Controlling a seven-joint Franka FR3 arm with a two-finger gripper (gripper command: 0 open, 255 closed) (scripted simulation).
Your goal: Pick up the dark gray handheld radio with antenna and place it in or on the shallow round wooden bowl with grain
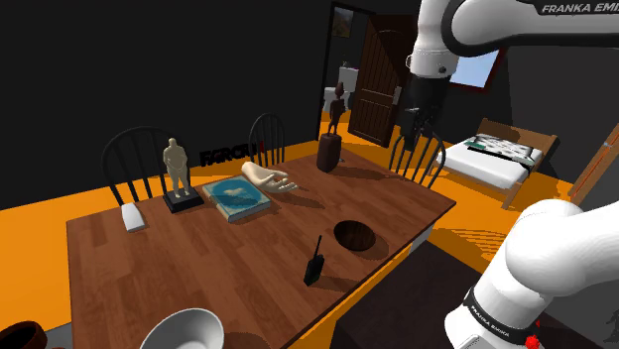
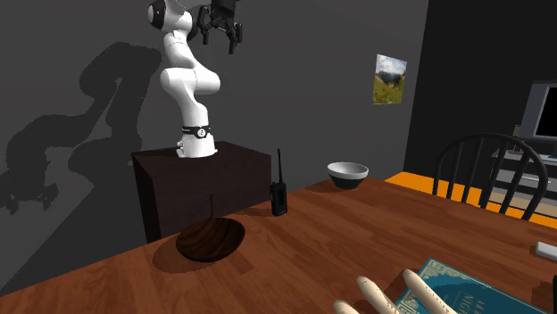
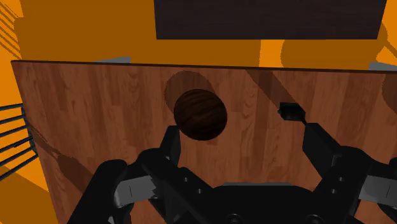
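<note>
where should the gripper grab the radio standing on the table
Probably the radio's boxy body, below the thin antenna. It stands upright on the table, so bring the open gripper down from above, fingers straddling the antenna and closing on the body's flat sides.

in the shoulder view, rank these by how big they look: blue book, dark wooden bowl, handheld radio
1. flat blue book
2. shallow round dark wooden bowl
3. slim black handheld radio with antenna, clearly smallest
</note>
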